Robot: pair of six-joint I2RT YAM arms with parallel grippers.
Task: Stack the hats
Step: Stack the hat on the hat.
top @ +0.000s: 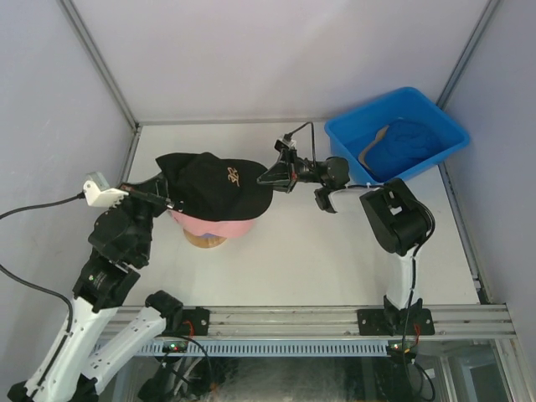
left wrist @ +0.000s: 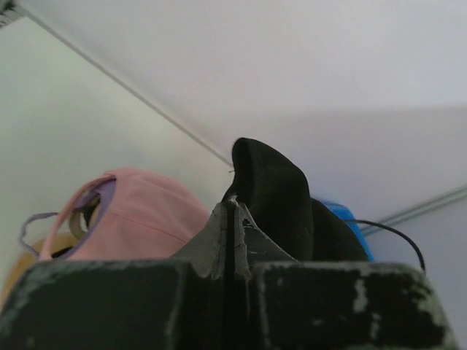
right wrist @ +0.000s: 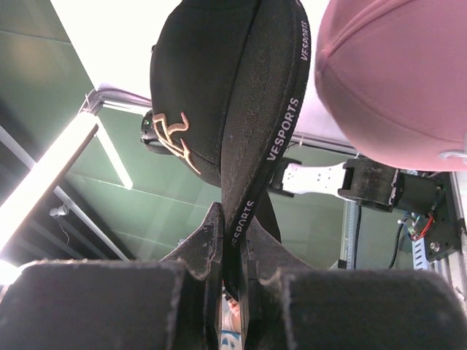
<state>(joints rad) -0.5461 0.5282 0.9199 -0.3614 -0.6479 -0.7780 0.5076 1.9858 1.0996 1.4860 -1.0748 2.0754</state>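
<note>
**Item under task.** The black cap [top: 219, 186], with a gold embroidered logo on its crown, is spread between both grippers directly over the pink cap [top: 213, 224]. The pink cap sits on the wooden stand [top: 205, 240], in the left half of the table [top: 335, 251], about midway between its near and far edges. The top view does not settle whether the black cap rests on the pink crown or hangs just above it.

**Tools.** The left gripper [top: 167, 201] is closed on the cap's left edge, with black fabric bunched up above its jaws. The right gripper [top: 270, 177] is closed on the opposite edge, pinching a fold that carries printed lettering. I cannot tell whether that fold is brim or headband.

**Handling, in my judgement.**
- The cap is light, soft cloth.
- The crown folds and puckers where pinched, so it will sag if only one side is held.
- Grip on the fabric should be secure, and breakage is no concern.
- The hemmed rim and the curved brim are the firmer places to hold.
- Opposite edges, as now, keep the opening wide enough to settle over the crown below.

**Surroundings.** A blue cap [top: 410, 142] lies in the blue bin [top: 452, 134] at the far right corner of the table, well apart from the stand.
</note>
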